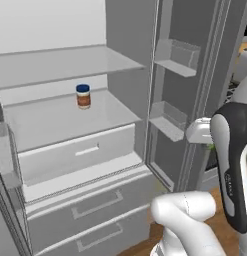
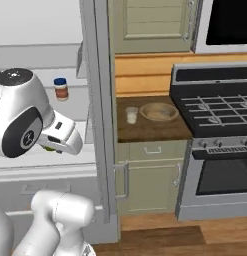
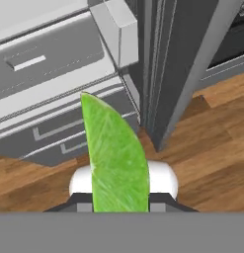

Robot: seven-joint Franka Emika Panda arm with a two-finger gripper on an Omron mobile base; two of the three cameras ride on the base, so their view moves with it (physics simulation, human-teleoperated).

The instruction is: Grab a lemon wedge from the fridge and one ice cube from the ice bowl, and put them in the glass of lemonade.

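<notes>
- fridge standing open on the left, brown jar sitting alone on its shelf.
- gripper hanging just outside the fridge door; jaws sitting narrow, pinching the lemon wedge, which is sticking out past the tips.
- wedge is looking light, soft, slick-skinned: firm squeeze risking a slip or crush, so gripping across the flat cut faces near the thick middle seems best.
- further right, glass of lemonade and ice bowl sitting side by side on the counter, well apart from the gripper.
</notes>
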